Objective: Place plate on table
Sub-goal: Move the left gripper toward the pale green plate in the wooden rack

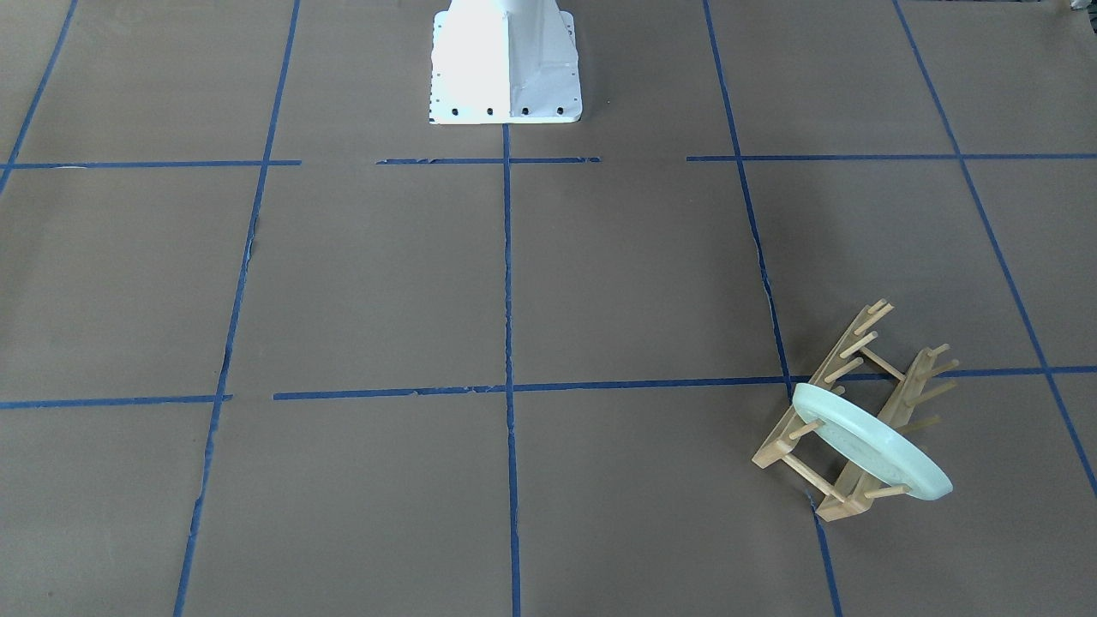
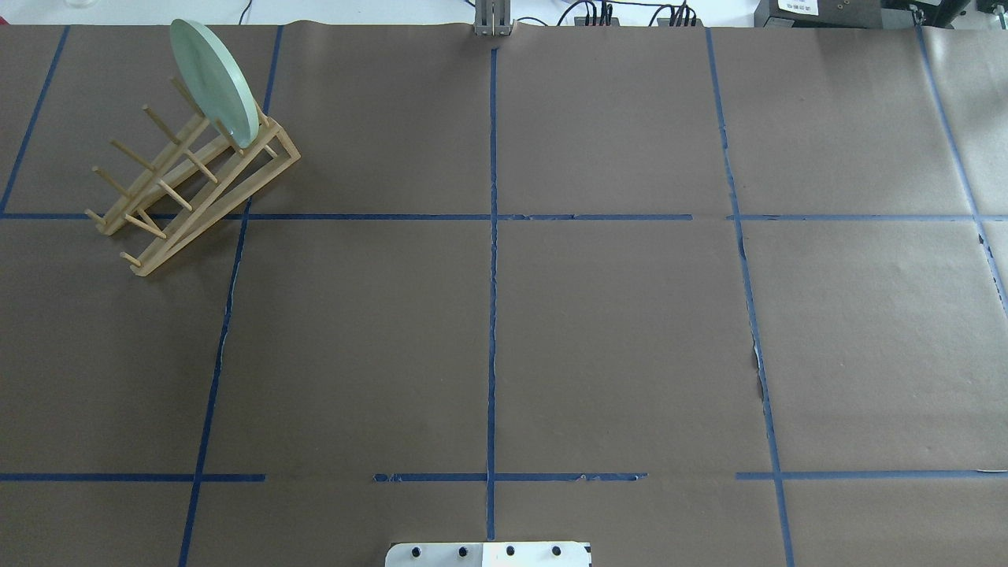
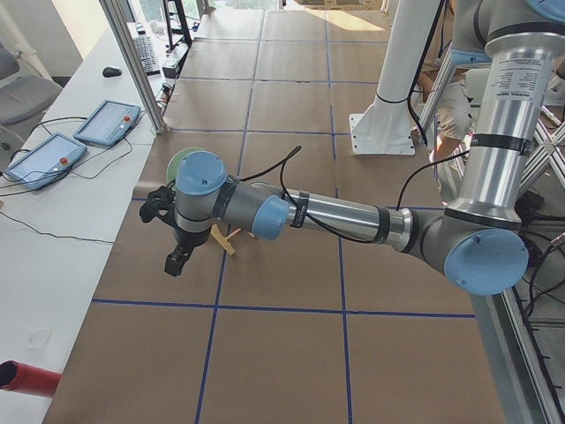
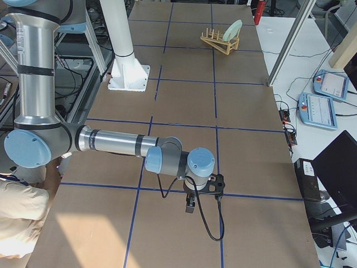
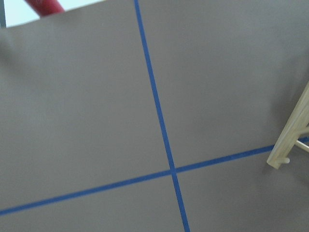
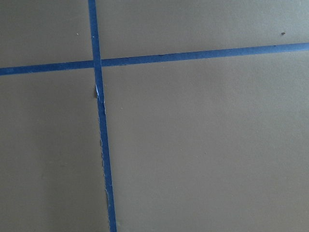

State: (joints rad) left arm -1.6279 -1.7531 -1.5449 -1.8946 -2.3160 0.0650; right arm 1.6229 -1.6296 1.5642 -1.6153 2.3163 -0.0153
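The pale mint-green plate [image 2: 213, 79] stands on edge between the pegs at the far end of a wooden rack [image 2: 181, 189], at the table's [image 2: 614, 331] far left corner. In the front-facing view the plate [image 1: 870, 446] is at lower right. My left gripper [image 3: 177, 258] shows only in the exterior left view, above the table beside the rack; it is open. My right gripper [image 4: 190, 204] shows only in the exterior right view, low over the table far from the plate [image 4: 233, 30]; it is open.
The white robot base [image 1: 506, 64] stands at the table's middle edge. The left wrist view shows one end of the rack [image 5: 292, 130] and a red cylinder [image 5: 46, 5] off the table's edge. Pendants [image 3: 53, 155] lie on the side desk.
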